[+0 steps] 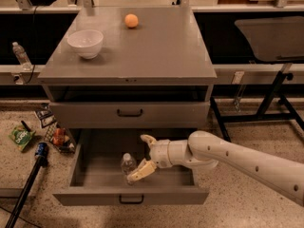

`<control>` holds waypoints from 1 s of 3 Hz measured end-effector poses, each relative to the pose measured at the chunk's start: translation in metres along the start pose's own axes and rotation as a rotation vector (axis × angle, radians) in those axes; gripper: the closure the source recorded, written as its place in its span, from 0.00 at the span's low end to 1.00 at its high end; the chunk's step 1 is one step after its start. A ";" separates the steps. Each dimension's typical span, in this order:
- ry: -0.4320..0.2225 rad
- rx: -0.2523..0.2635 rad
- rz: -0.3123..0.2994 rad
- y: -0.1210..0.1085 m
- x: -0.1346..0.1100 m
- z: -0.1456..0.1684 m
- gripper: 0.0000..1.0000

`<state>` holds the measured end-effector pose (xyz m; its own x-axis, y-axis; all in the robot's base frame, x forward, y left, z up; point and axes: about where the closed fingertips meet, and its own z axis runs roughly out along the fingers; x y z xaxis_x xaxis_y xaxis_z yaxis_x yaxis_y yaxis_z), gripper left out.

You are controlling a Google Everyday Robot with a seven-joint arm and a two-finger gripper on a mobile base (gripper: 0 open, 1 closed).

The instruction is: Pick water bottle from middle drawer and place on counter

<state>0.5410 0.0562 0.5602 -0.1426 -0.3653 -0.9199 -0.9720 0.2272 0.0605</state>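
Observation:
The water bottle (127,163) stands upright on the grey floor of the open middle drawer (95,171), left of centre. My gripper (142,156) is inside the drawer just right of the bottle, open, with one finger above and behind it and the lower finger (140,171) at the bottle's base. Nothing is held. The white arm (237,160) reaches in from the right. The counter (152,51) is the grey top of the cabinet above.
A white bowl (85,42) and an orange ball (131,20) sit on the counter. A shut drawer front (129,113) lies above the open one. Packets and a blue-handled pole (40,152) litter the floor at left. A black table frame (270,99) stands at right.

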 end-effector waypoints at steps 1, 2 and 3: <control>-0.036 -0.001 0.019 -0.004 0.014 0.019 0.00; -0.057 -0.011 0.024 -0.009 0.024 0.035 0.00; -0.062 -0.032 0.027 -0.011 0.035 0.051 0.00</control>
<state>0.5565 0.0868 0.5071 -0.1580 -0.3024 -0.9400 -0.9735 0.2069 0.0970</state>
